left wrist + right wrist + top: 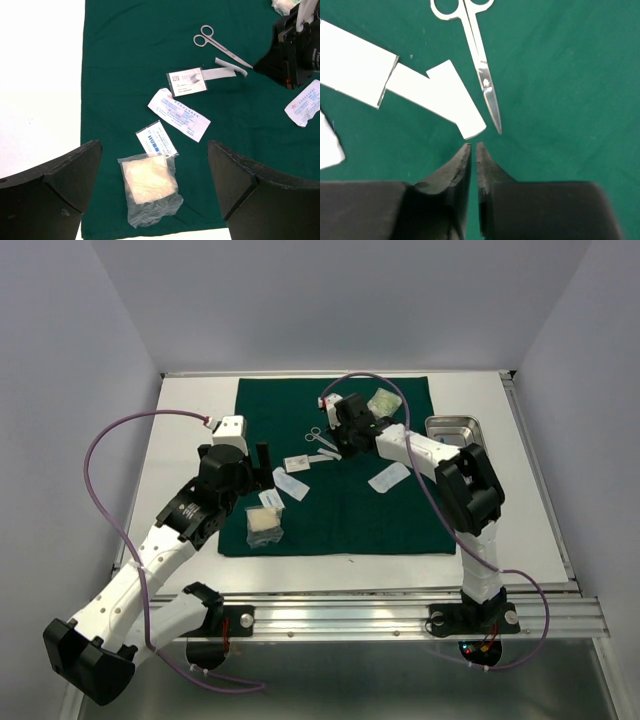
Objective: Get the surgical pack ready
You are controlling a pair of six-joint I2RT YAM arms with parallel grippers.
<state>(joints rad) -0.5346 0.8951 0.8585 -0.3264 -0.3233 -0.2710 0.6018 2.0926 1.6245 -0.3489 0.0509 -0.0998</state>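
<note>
Scissors [482, 75] lengthwise toward right gripper [473, 146], tips just beyond its clenched, empty jaws; left gripper [155, 150] spread wide

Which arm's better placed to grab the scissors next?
Right. The right gripper, nearly shut and empty, sits just off the tips of the scissors. The left gripper hangs open over the gauze bag at the near edge of the drape, farther away.

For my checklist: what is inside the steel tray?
The steel tray shows only bare metal in its far part. The right arm covers its near edge, so that part is unseen.
</note>
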